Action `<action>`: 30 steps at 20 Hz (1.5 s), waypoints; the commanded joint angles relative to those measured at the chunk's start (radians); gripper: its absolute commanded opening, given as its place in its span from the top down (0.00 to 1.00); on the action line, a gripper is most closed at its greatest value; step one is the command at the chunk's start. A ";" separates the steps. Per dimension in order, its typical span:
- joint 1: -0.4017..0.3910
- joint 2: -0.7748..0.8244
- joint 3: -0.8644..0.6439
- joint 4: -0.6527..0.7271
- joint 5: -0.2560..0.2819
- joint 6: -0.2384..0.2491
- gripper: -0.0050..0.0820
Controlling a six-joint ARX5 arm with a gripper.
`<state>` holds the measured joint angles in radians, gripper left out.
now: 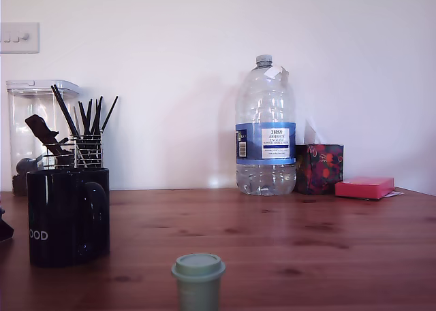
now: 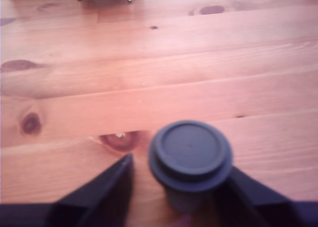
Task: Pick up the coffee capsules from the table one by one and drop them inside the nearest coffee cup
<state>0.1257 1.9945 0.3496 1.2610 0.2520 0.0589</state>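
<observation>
One coffee capsule (image 1: pixel 198 280) stands on the table (image 1: pixel 286 243) at the front of the exterior view, wide flanged rim up, tapered body down. So the rim is the widest part on offer and the body below it is the natural place to pinch.

In the wrist view a second capsule (image 2: pixel 190 160) sits between the two dark fingers of the pincer (image 2: pixel 180 180). The jaws are spread, with a clear gap on one side; the other finger looks close to the rim, contact unclear. Released, nothing held. My read: the pincer is lined up to straddle the capsule, closing not yet done.

The coffee cup (image 1: pixel 67 216), black and glossy with "OOD" lettering, stands on the table toward the exterior view's left, well apart from the front capsule, handle facing the capsule side. Mouth is open upward, fine for a drop from above.

Behind the cup: wire-mesh holder (image 1: pixel 87 151) of black sticks, close enough to matter on the carry. Water bottle (image 1: pixel 265 131) and pink pad (image 1: pixel 364 187) sit far back, out of the way.

No capsules visible beyond these two.
</observation>
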 commanded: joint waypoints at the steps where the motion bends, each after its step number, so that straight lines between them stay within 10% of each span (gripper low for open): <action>1: -0.003 0.026 -0.007 -0.003 -0.001 -0.002 0.78; 12: -0.005 -0.026 -0.089 0.097 0.020 -0.011 0.80; 22: -0.025 -0.367 -0.284 0.089 0.033 -0.140 0.80; 30: -0.129 -0.640 -0.305 -0.106 0.038 -0.149 0.80</action>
<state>0.0017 1.3705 0.0559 1.1591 0.2882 -0.0849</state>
